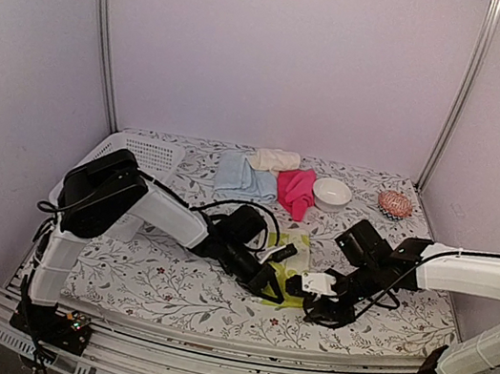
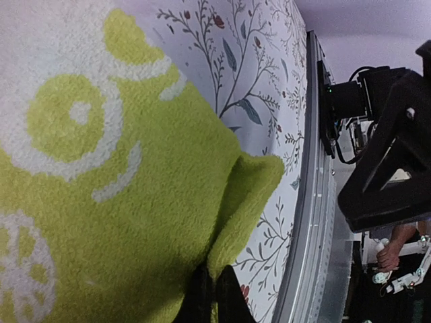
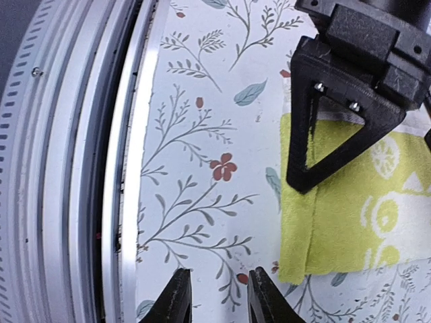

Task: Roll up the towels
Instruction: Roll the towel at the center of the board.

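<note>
The yellow-green towel (image 1: 299, 254) with a white pattern lies on the floral covering in front of the arms. My left gripper (image 1: 268, 280) is shut on a raised fold at the towel's (image 2: 135, 222) edge, and its dark fingertips (image 2: 202, 299) pinch the cloth. My right gripper (image 3: 217, 299) hovers open over bare covering, just right of the towel's (image 3: 337, 215) near corner, with nothing between its fingers. The light blue towel (image 1: 237, 177), the cream towel (image 1: 274, 159) and the hot pink towel (image 1: 296, 191) lie bunched at the back.
A white bowl (image 1: 332, 194) and a small patterned round object (image 1: 394, 205) stand at the back right. A white basket (image 1: 143, 160) sits at the back left. The metal table rail (image 3: 101, 168) runs close to my right gripper.
</note>
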You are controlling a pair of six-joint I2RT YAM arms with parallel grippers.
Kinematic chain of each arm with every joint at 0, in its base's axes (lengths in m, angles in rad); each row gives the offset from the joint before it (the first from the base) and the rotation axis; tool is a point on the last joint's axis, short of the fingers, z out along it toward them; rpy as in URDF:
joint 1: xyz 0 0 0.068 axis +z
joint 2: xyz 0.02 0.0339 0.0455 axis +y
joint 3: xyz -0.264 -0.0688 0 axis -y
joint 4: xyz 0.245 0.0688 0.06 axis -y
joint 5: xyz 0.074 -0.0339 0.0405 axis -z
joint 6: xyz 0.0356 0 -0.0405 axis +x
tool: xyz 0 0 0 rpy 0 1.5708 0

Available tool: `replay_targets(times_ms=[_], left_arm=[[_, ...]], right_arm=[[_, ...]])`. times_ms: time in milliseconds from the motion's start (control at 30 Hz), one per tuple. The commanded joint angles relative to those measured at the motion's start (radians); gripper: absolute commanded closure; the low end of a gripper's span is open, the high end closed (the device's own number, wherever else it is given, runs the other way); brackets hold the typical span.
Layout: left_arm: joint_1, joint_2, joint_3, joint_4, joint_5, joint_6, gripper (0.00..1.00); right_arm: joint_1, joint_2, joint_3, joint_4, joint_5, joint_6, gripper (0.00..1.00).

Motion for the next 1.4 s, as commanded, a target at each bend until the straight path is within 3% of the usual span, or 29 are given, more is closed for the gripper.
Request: replay_targets(times_ms=[0,400,867,1033,1067,1167,1267,1367], left_arm=[[0.021,0.04,0.0,-0.044,0.042,-0.109,1.0],[0.032,0.057,0.046,-0.12,0.057,-0.106,1.0],[0.034,0.082,0.096,-0.161,0.058,-0.091,1.0],[0.047,0.075,0.108,-0.175,0.061,-0.082,1.0],[0.052,0.07,0.11,-0.178,0.063,-0.075,0.98],[0.063,0.001,0.088,-0.196,0.009,-0.02,0.77],[0.079,-0.126,-0.036,-0.104,-0.07,0.003,0.64],[0.076,-0.272,-0.17,-0.023,-0.164,0.053,0.58]], right_arm=[[0.062,0.017,-0.004,0.162,0.177,0.008,0.7],[0.144,0.11,0.001,0.278,0.288,0.0,0.72],[0.148,0.23,-0.038,0.34,0.425,0.005,0.76],[0.149,0.257,-0.046,0.312,0.408,0.0,0.79],[0.148,0.262,-0.047,0.304,0.405,0.0,0.83],[0.136,0.266,-0.037,0.24,0.331,-0.003,0.92],[0.084,0.262,0.005,0.123,0.147,0.001,0.95],[0.027,0.277,0.056,0.012,-0.005,0.001,0.97]])
